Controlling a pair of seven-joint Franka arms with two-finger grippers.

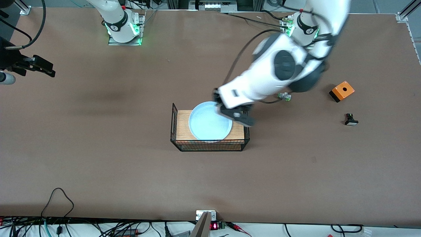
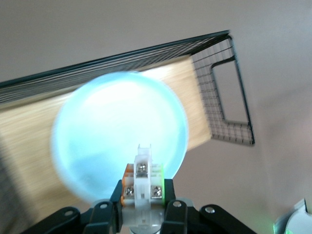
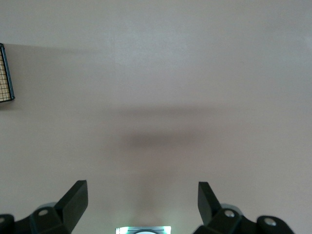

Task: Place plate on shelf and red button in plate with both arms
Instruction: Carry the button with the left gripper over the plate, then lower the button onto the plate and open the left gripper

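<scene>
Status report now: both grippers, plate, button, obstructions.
Left gripper shut on the red button, over the plate. Plate sits in the wire tray. Right gripper open, waiting over bare table. Nothing in the way.

We see a broad bench (image 1: 98,164) covered in matte brown sheet, filling nearly the whole front view. Soft shadows darken it toward the right arm's end. Along its edge nearest the front camera runs a white strip with tangled black cables (image 1: 59,227) and a small red digital display (image 1: 214,226). At the edge where the arm bases stand, silver aluminium frame rails (image 1: 408,11) mark the corners. Light is even and diffuse.
</scene>
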